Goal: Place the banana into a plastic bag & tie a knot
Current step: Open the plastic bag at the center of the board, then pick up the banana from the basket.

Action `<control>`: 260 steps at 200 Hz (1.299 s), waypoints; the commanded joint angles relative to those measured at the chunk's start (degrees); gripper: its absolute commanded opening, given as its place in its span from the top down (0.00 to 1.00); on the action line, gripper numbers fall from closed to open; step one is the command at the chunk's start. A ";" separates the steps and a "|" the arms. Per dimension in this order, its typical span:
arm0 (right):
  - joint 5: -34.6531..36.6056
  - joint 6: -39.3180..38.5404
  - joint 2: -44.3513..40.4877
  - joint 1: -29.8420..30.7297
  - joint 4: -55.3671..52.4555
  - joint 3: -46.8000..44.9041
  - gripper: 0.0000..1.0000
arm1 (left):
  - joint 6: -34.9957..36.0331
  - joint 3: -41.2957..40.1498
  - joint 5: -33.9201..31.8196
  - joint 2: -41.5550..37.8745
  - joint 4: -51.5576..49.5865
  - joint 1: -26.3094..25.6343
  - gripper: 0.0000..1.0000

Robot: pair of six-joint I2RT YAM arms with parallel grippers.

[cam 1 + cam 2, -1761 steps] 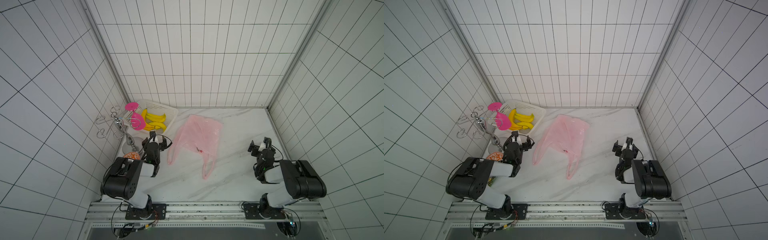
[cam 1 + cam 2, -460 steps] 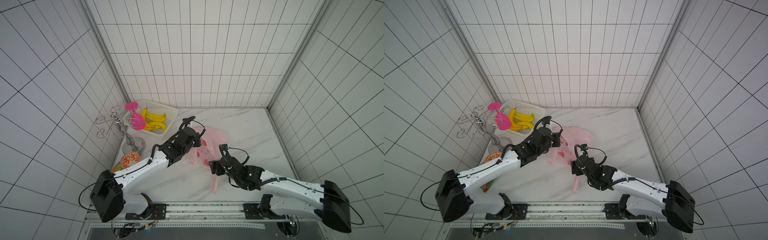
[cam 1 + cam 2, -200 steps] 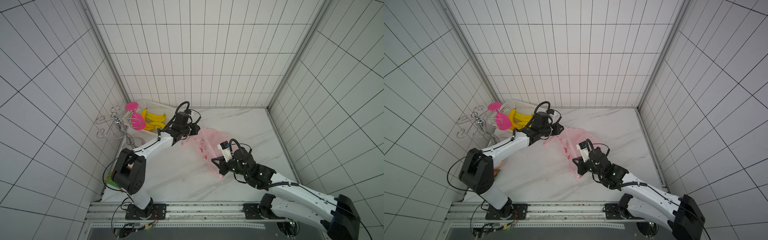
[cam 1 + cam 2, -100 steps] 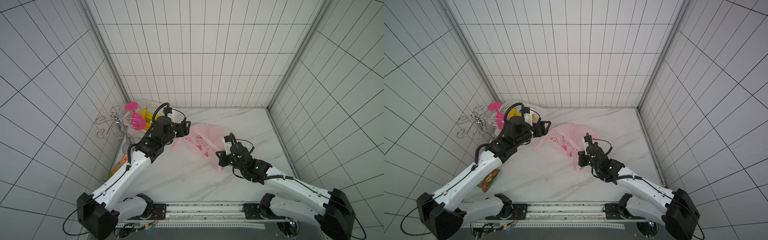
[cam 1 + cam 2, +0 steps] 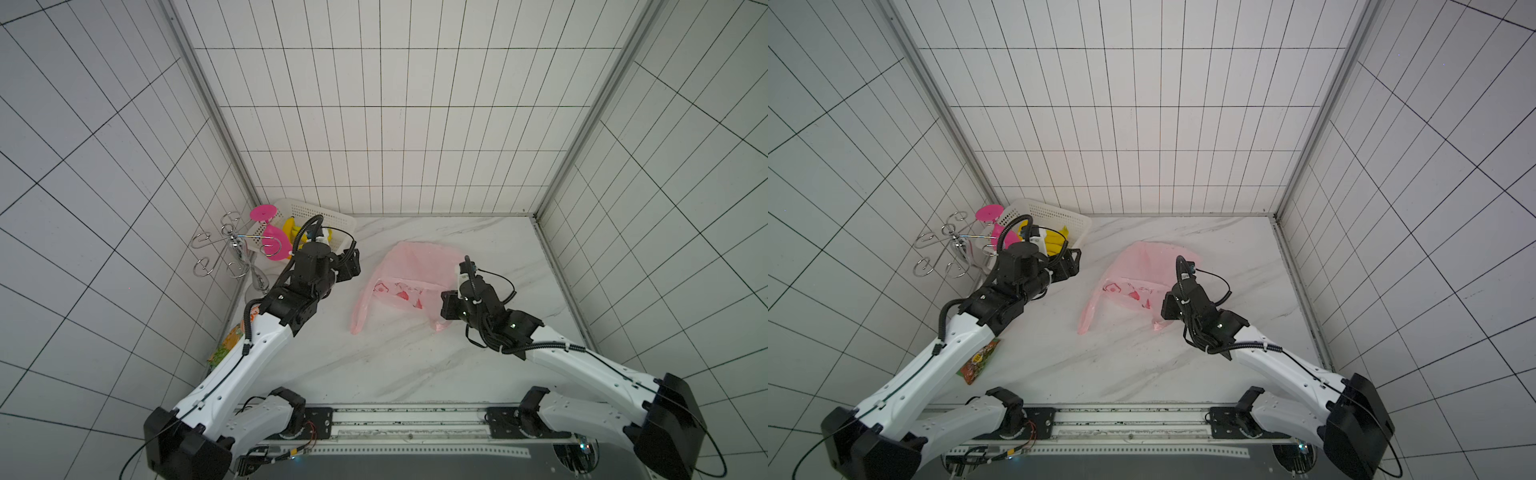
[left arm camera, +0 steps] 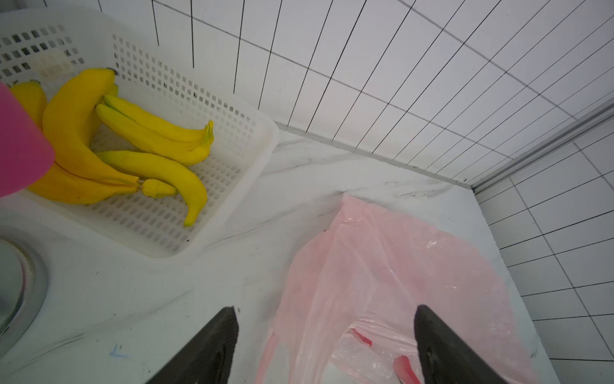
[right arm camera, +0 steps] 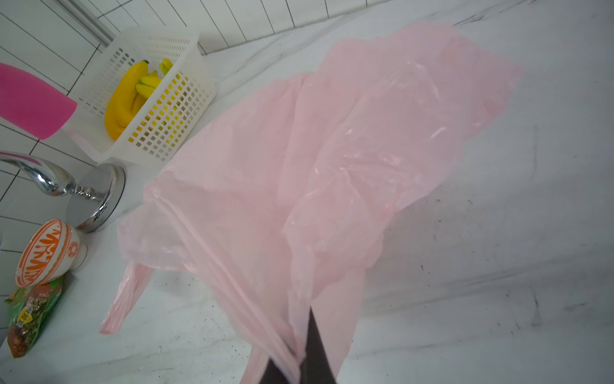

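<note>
One plastic bag [image 5: 415,270] lies on the marble table [image 5: 374,374] between the two arms, well apart from the one white basket [image 5: 332,216] in the far left corner. The bananas [image 6: 76,133] are all in that basket; the left wrist view lets at least five be counted, though one pink cup [image 6: 20,143] hides part of the bunch.

The bag has two handles. The loose handle [image 5: 357,320] trails flat on the table. The other is bunched inside the right gripper [image 7: 299,362], whose fingers are pressed together on the pink film. The left gripper [image 6: 324,309] hangs above the table at the bag's edge nearest the basket, its two fingers spread wide and holding nothing.

Both top views show the whole layout: the arms, the bag [image 5: 1142,266], the chrome hook rack [image 5: 232,249] carrying the cup, and one snack packet [image 5: 980,361] by the left wall. They hide the right gripper's fingertips under its wrist; only the right wrist view shows the clamp. That view alone plainly shows one orange-and-white bowl [image 7: 46,252] beside the packet. The bag's red print [image 5: 399,291] appears in the top views and the left wrist view, and not in the right wrist view
</note>
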 commanded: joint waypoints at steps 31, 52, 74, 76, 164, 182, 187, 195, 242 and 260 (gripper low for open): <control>11.87 4.05 -7.54 -0.55 -3.78 4.53 1.00 | 0.70 5.11 -6.86 11.43 -0.36 2.73 0.16; 12.65 3.75 -9.66 -0.60 -4.03 3.09 1.00 | 1.54 11.77 -10.57 19.59 -1.62 3.18 0.16; 11.70 3.72 -11.26 -0.64 -4.04 1.33 1.00 | -0.09 19.88 -11.69 28.47 -3.78 5.91 0.16; 11.65 3.72 -11.45 -0.71 -4.04 1.12 1.00 | -0.23 20.64 -11.85 29.19 -3.98 6.21 0.16; 9.50 2.17 -15.68 -2.25 -4.21 -3.28 1.00 | 6.01 50.49 -18.23 58.64 -16.79 11.22 0.32; 8.88 1.62 -15.79 -2.84 -4.24 -3.50 1.00 | 8.22 53.47 -17.90 61.04 -17.42 11.91 0.35; 8.71 1.52 -15.72 -2.99 -4.22 -3.59 1.00 | 9.02 53.88 -17.68 61.43 -17.19 12.10 0.36; 8.37 1.28 -15.65 -3.17 -4.22 -3.70 1.00 | 10.32 54.65 -17.67 62.04 -16.69 12.27 0.36; 7.20 0.96 -15.69 -3.93 -4.04 -4.38 1.00 | 17.38 62.80 -15.45 68.19 -18.23 13.70 0.37; 7.00 0.94 -15.79 -4.11 -4.04 -4.67 1.00 | 18.53 65.70 -13.04 70.57 -19.22 14.46 0.39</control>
